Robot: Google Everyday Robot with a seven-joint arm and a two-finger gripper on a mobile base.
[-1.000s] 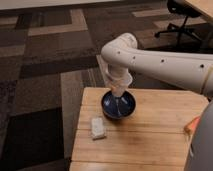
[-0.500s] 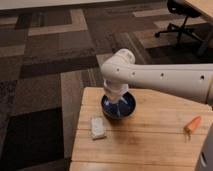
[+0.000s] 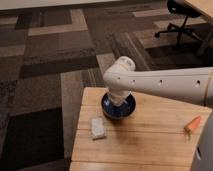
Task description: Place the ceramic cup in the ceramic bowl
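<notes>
The dark-blue ceramic bowl (image 3: 118, 109) sits on the wooden table (image 3: 145, 137) near its far left part. My white arm reaches in from the right and bends down over the bowl. My gripper (image 3: 118, 100) is above the bowl, hidden by the wrist. The ceramic cup is not visible; the arm covers the bowl's middle.
A flat whitish block (image 3: 98, 127) lies on the table left of and nearer than the bowl. An orange carrot-like object (image 3: 192, 123) lies near the right edge. An office chair (image 3: 181, 20) stands on the carpet at the far right.
The arm has swung so its upper part lies lower across the right, and the wrist has sunk deeper over the bowl. The bowl and block have not moved.
</notes>
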